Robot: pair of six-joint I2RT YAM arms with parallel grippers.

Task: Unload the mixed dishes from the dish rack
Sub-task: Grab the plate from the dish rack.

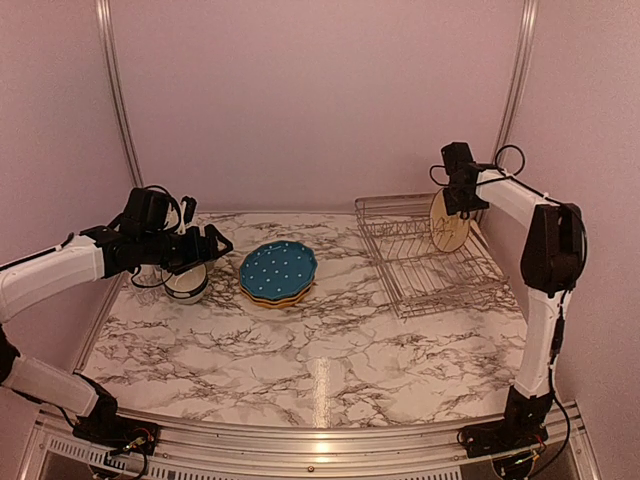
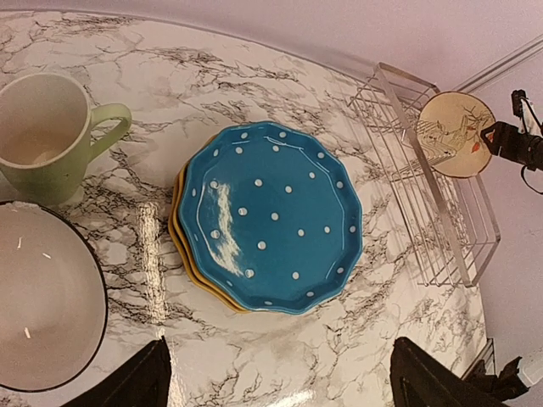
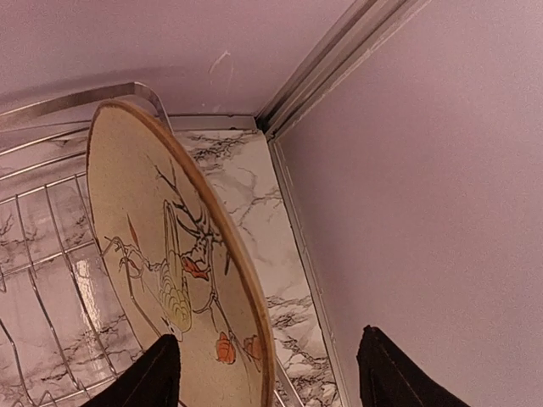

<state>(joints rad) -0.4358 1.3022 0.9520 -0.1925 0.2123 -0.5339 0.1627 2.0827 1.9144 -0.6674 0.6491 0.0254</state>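
Observation:
The cream branch-patterned plate stands on edge at the back right of the silver wire dish rack. My right gripper is open, and its fingers straddle the plate's rim without closing on it. A blue white-dotted plate lies on the mustard-yellow plates on the table's left middle. The white bowl and the pale-green mug stand to their left. My left gripper is open and empty above the bowl. The light-blue mug is out of view, and the clear glass is partly in view left of the bowl.
The rack holds only the cream plate in these views. The right wall and its metal rail run close beside the plate and my right gripper. The marble table stretches in front of the plates and rack.

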